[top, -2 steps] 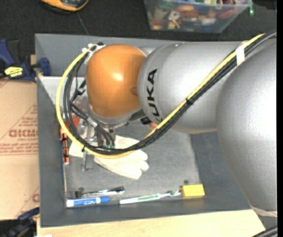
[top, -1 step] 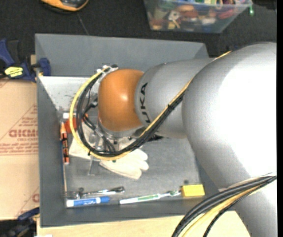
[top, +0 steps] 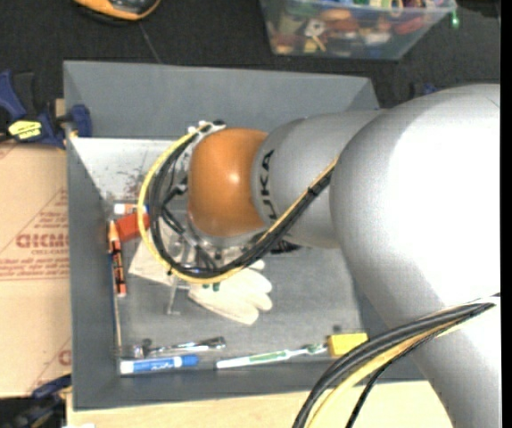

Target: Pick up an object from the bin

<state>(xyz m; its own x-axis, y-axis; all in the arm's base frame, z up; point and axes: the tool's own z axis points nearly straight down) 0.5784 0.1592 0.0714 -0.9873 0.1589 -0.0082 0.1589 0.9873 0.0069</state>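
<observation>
My gripper [top: 185, 259] hangs low over the left middle of the bin, mostly hidden under the arm's orange cover. Just below and to its right lies a cream glove-like thing [top: 238, 298] on the bin floor. A pale flat piece [top: 147, 264] lies to the gripper's left. An orange thing [top: 128, 228] sits by the left wall, a little above that piece. An orange and black marker [top: 113, 259] lies along the left wall.
Along the near wall lie a blue and white pen [top: 161, 364], a small silvery tool [top: 185, 346], a green and white stick [top: 265, 358] and a yellow block [top: 347, 342]. The arm covers the bin's right half.
</observation>
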